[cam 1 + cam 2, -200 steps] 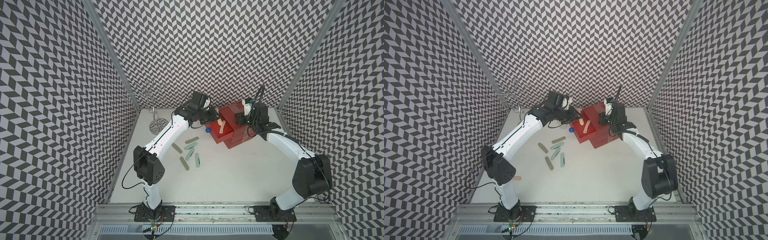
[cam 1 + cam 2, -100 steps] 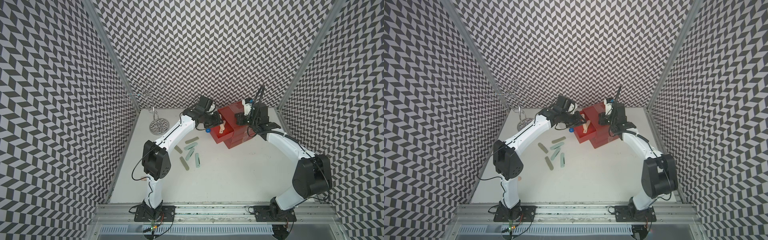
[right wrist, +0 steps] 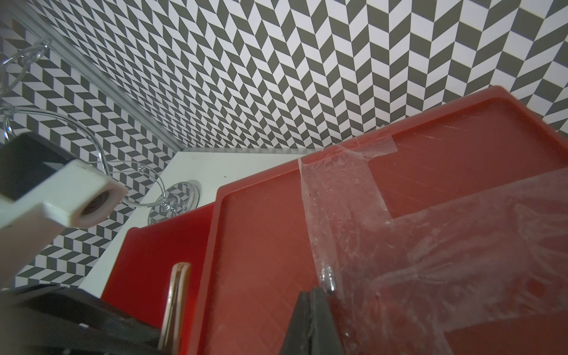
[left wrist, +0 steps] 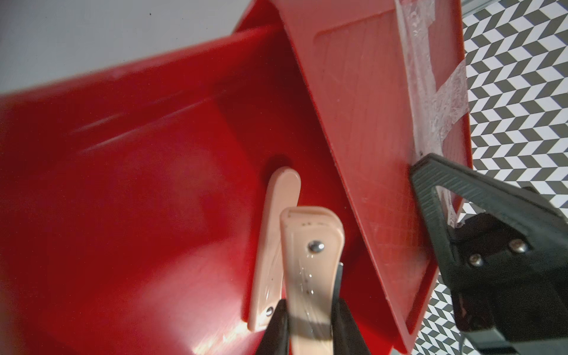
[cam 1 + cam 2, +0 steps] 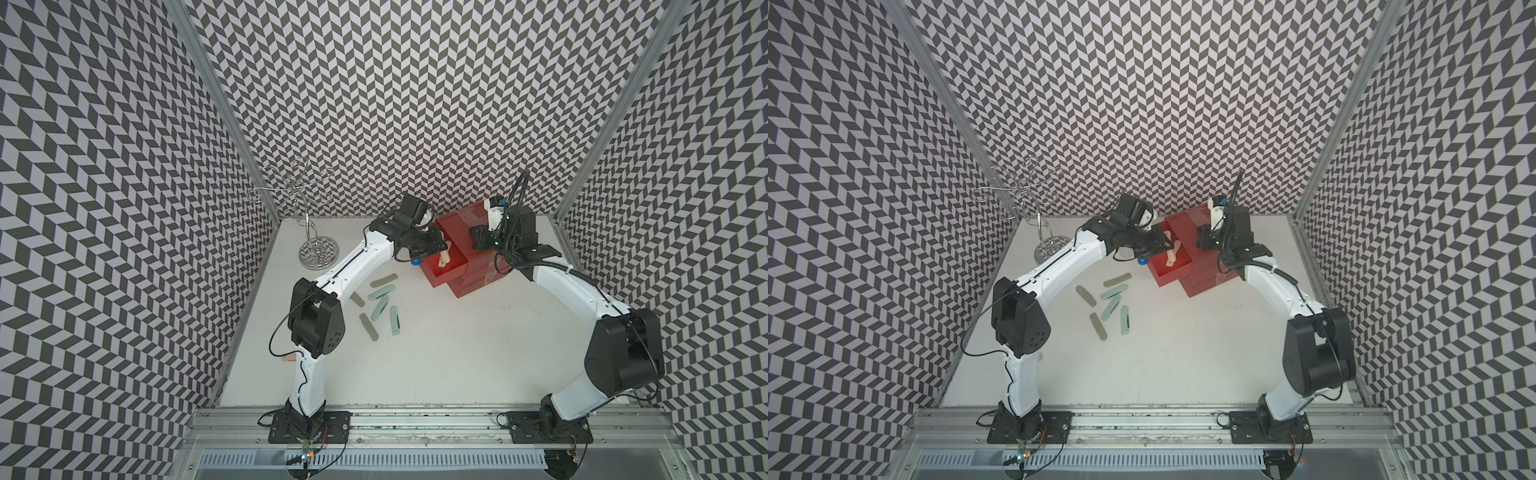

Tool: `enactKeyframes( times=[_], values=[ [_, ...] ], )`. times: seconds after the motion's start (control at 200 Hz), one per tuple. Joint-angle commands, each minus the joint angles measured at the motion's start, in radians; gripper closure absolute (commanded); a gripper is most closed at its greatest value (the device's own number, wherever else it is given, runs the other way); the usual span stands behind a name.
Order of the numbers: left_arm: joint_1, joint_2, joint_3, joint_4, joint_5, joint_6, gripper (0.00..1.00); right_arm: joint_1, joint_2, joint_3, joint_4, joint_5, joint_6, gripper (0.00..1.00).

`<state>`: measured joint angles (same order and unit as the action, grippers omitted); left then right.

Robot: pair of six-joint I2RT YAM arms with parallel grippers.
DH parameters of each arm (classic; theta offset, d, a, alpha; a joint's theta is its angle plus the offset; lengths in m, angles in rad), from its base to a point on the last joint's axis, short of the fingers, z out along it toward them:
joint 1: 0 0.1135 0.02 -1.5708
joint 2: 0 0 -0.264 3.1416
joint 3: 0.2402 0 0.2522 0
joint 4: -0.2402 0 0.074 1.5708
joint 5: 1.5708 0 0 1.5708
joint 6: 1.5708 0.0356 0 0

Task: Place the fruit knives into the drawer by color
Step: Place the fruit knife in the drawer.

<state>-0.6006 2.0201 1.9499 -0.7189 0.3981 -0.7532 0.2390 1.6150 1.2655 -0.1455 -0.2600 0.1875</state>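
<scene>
While the closed right claw (image 3: pixel 311 299) steadies the red plastic drawer box (image 5: pixel 459 226), the left claw (image 4: pixel 310 322) pinches a peach knife (image 4: pixel 310 261) over its open drawer (image 5: pixel 437 278).

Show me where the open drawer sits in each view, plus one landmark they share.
Top view: drawer just above centre, pulled out of the red box.
Top view: drawer same spot, nearer mid-width.
Left wrist: fills most of the picture, behind the peach knife in the left pincer.
Right wrist: lower left, beside the box top.
Shared landmark: the taped box top, in all four.
</scene>
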Motion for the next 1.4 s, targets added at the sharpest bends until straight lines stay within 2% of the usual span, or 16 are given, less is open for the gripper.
enactKeyframes(
  times=[0.0, 0.371, 0.486, 0.751, 0.971, 1.092, 1.232, 1.392],
  values=[
    [-0.008, 0.021, 0.03, -0.01, -0.01, 0.018, 0.79, -0.004, 0.08, -0.073, -0.248, 0.001, 0.001, 1.0],
    [-0.008, 0.031, 0.06, -0.029, -0.017, 0.022, 0.75, -0.004, 0.077, -0.072, -0.248, 0.002, 0.0, 1.0],
    [-0.008, 0.037, 0.073, -0.04, -0.021, 0.023, 0.71, -0.004, 0.079, -0.073, -0.249, 0.001, -0.002, 1.0],
    [-0.008, 0.043, 0.104, -0.054, -0.023, 0.026, 0.71, -0.004, 0.081, -0.075, -0.247, 0.002, -0.002, 1.0],
    [0.005, 0.038, 0.265, -0.16, -0.076, 0.059, 0.7, -0.004, 0.081, -0.074, -0.244, 0.001, -0.001, 1.0],
    [0.038, -0.022, 0.314, -0.223, -0.129, 0.08, 0.69, -0.003, 0.08, -0.074, -0.247, 0.001, -0.001, 1.0],
    [0.095, -0.156, 0.225, -0.296, -0.242, 0.111, 0.64, -0.004, 0.073, -0.073, -0.25, 0.005, -0.001, 1.0],
    [0.199, -0.363, -0.081, -0.334, -0.373, 0.105, 0.57, -0.004, 0.073, -0.073, -0.25, 0.005, -0.002, 1.0]
  ],
)
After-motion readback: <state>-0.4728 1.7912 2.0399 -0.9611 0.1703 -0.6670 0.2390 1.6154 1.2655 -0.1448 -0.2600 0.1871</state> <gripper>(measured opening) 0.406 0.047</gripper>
